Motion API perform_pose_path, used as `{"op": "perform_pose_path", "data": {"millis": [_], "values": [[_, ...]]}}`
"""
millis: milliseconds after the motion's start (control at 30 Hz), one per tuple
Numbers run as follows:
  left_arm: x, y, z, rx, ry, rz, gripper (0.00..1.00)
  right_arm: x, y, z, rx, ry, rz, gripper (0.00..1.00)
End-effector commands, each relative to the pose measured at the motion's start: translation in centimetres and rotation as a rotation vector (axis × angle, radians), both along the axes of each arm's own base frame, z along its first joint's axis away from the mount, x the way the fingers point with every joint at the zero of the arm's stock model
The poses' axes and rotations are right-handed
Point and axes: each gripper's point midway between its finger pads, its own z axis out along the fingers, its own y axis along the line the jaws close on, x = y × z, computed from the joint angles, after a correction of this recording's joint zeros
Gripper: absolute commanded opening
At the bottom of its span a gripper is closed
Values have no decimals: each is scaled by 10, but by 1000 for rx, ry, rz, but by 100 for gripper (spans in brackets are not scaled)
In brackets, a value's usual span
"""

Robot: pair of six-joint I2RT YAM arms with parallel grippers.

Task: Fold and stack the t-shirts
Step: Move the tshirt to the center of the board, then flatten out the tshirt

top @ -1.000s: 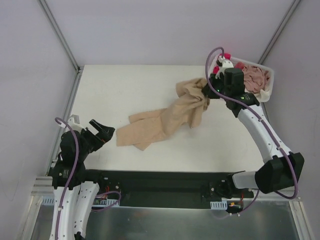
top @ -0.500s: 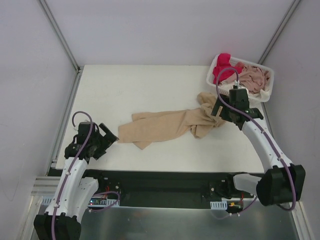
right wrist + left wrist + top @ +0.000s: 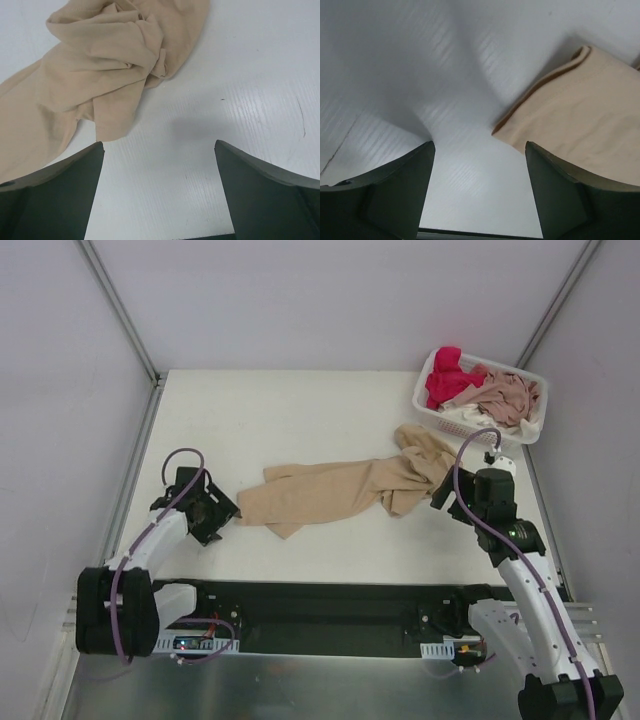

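Across the middle of the surface (image 3: 280,420) sprawls the crumpled tan t-shirt (image 3: 340,495); at its 9 o'clock end the left tool (image 3: 218,512) gapes, empty; at 3 o'clock the right tool (image 3: 445,502) stands spread, empty; a red t-shirt (image 3: 445,380) sits in the basket (image 3: 422,392) at 1 o'clock.
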Motion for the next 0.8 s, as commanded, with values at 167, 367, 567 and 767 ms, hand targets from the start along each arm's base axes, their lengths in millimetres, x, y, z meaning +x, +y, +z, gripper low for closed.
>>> {"op": "perform_pose_path", "data": {"millis": [167, 367, 567, 767], "values": [[27, -14, -33, -34, 93, -39, 49, -11, 2, 1, 6, -20, 29, 97], [24, -32, -41, -28, 126, -115, 14, -12, -1, -3, -8, -10, 13, 97], [12, -28, -33, -12, 73, -104, 0, -12, -5, -13, -25, 28, -2, 97], [9, -28, 0, -27, -93, -99, 0, -1, 7, -10, 23, 38, 16, 97]]}}
